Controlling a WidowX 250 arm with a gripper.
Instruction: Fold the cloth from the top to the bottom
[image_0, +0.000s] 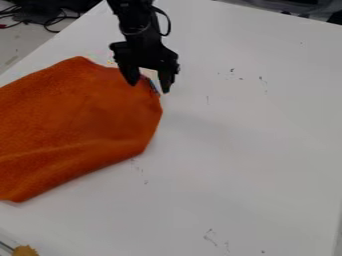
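Hanging – one claw (149, 88), perhaps touching one cloth (77, 117)

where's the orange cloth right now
In the camera view, the orange cloth lies on the left side of the white table, its upper right edge beneath the robot's tool.

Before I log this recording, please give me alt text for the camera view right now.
An orange cloth spreads over the left part of a white table, running out at the picture's left edge. The black gripper, fingers apart, hangs at the cloth's upper right edge.
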